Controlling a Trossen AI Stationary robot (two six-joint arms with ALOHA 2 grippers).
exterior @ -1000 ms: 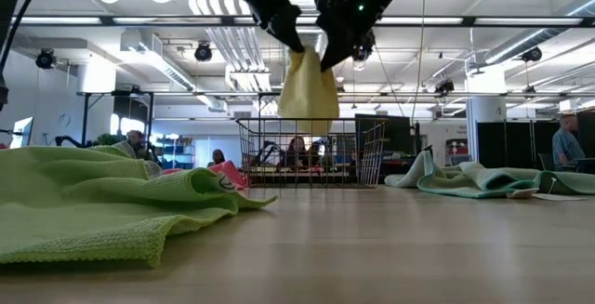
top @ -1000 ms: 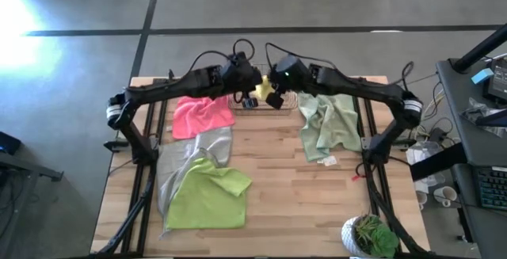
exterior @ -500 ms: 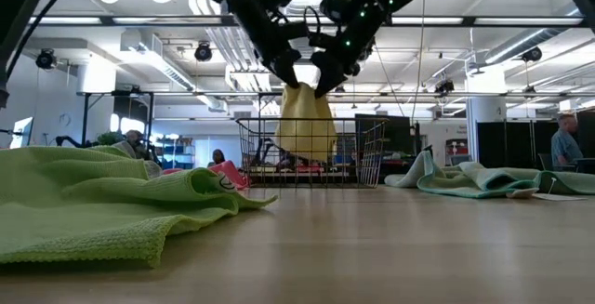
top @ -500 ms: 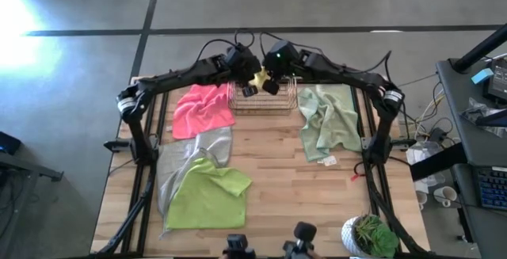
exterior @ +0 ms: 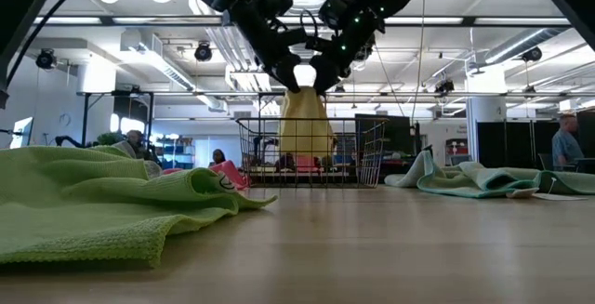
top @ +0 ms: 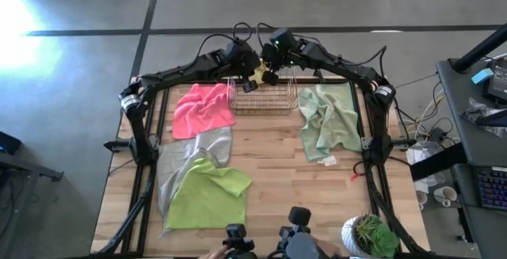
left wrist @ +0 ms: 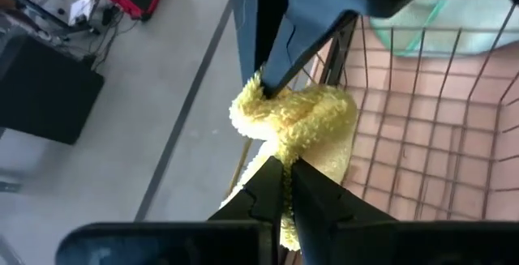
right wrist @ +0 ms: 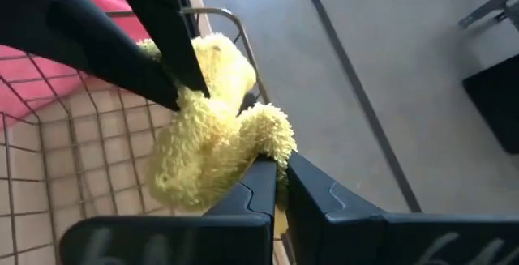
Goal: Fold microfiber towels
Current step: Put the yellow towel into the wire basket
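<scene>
The yellow towel (exterior: 304, 123) hangs bunched over the far side of the copper wire basket (top: 262, 94), held between my two grippers. My left gripper (top: 252, 74) and my right gripper (top: 268, 73) are both shut on it, close together above the basket's far rim. The towel's lower end hangs down at the basket in the low view. The hot pink towel (top: 202, 109), light grey towel (top: 188, 152) and lime green towel (top: 207, 192) lie flat on the table's left; the pale sage towel (top: 329, 120) lies on the right. My left gripper pinches a bunched edge of the yellow towel (left wrist: 280, 156) between its two fingers, coming from the table's left and slanting down. The towel hangs below, slack. My right gripper pinches another bunch of the same towel's top (right wrist: 263, 139) between its two fingers, from the table's right and slanting down. The towel sags in a short slack loop between the two holds.
The wire basket stands at the table's far middle. A potted plant (top: 368, 235) sits at the near right corner. Bare wood lies in the table's middle and near right. People show in the room beyond, in the low view.
Both grippers have moved toward the table's far edge and down with the yellow towel, from over the basket's near side to its far rim. The towel, first hanging clear above the basket, now hangs lower, its lower part down at the basket.
</scene>
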